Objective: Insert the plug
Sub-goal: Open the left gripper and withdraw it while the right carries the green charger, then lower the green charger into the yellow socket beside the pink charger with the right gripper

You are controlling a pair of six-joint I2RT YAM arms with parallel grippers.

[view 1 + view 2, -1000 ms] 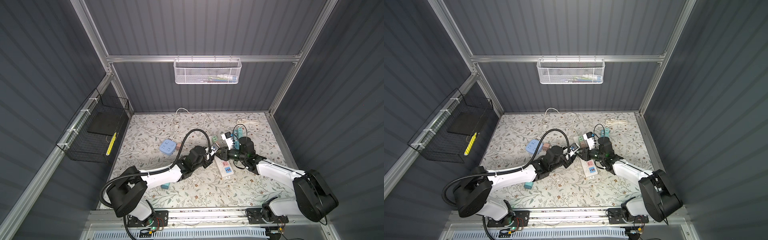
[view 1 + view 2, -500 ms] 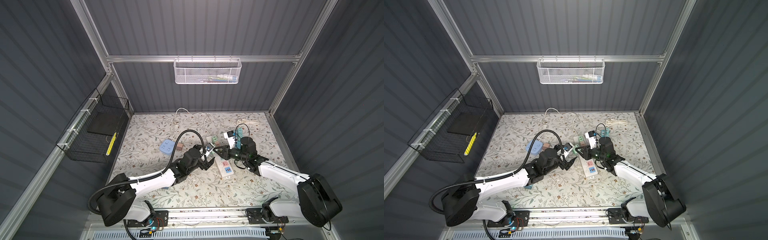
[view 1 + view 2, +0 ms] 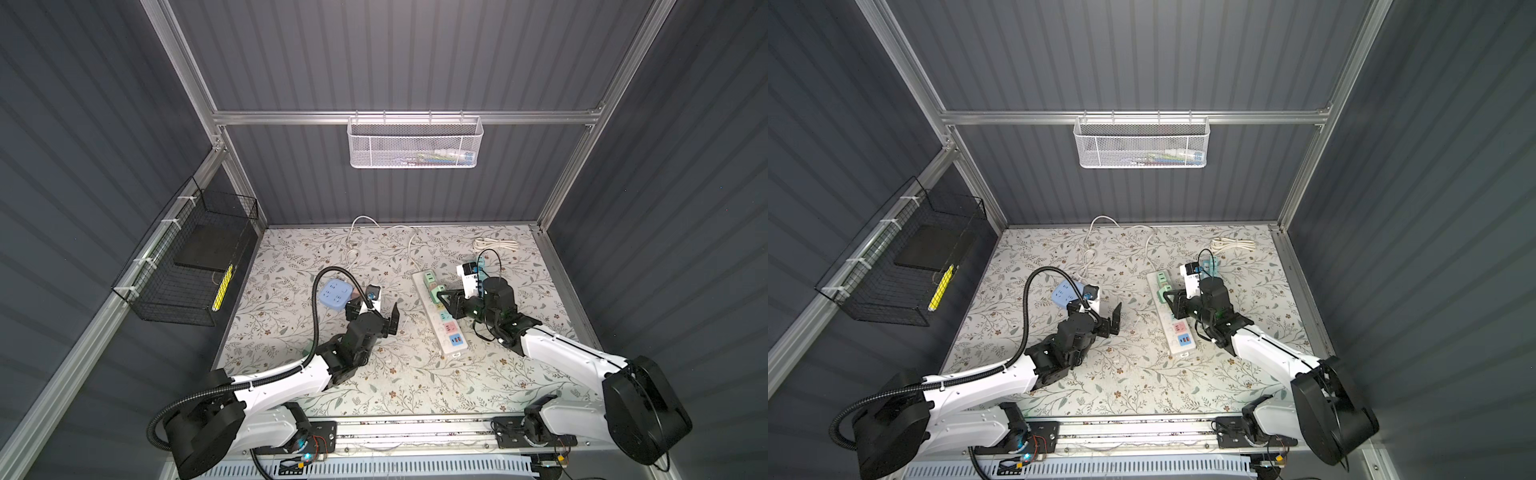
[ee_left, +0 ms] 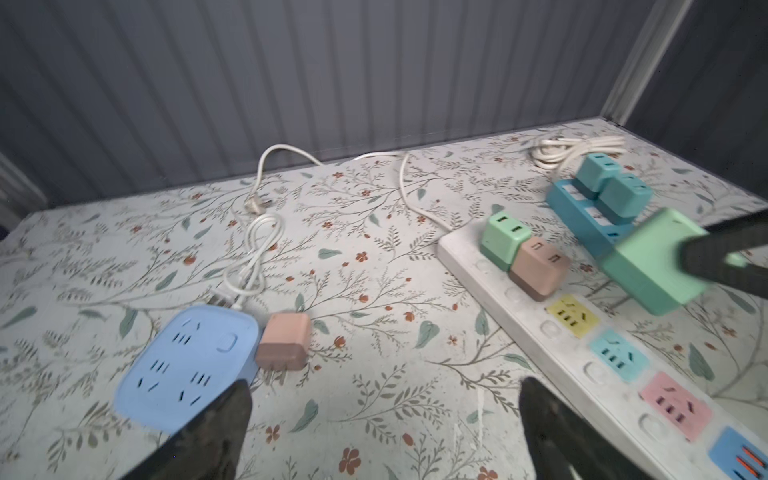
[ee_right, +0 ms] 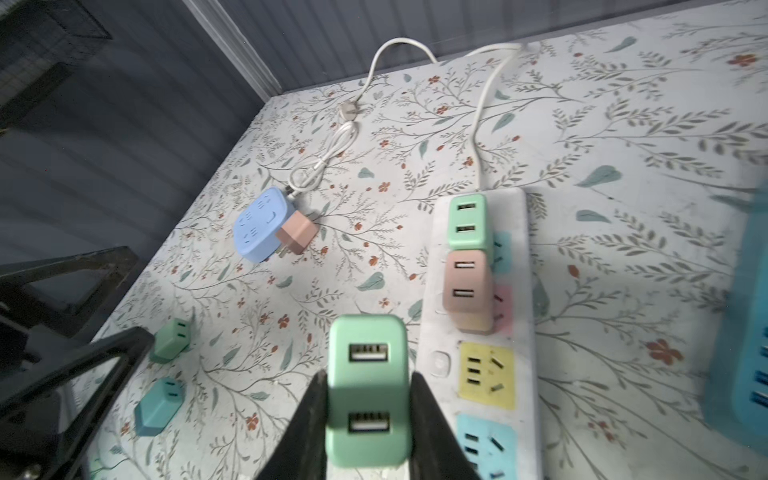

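Right wrist view: the right gripper (image 5: pixel 368 376) pinches the green plug (image 5: pixel 365 332) by its flat sides, raised beside the yellow socket (image 5: pixel 486 376) of the white power strip (image 5: pixel 523 320), the left gripper (image 4: pixel 384 395) spread and empty; the plug looks light, rigid and slick, so a mid-body hold suits.

Floral-patterned table (image 3: pixel 415 386) with white power strip (image 3: pixel 448 330), blue socket block (image 3: pixel 333 294), pink adapter (image 4: pixel 284 347), coiled cord (image 3: pixel 496 244).

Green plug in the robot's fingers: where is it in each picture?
In a top view: the green plug is right of middle, by the white power strip.
In a top view: plug in the same spot.
Left wrist: plug at the right edge.
Right wrist: plug bottom middle, between the fingers.
Shared landmark: the white power strip.
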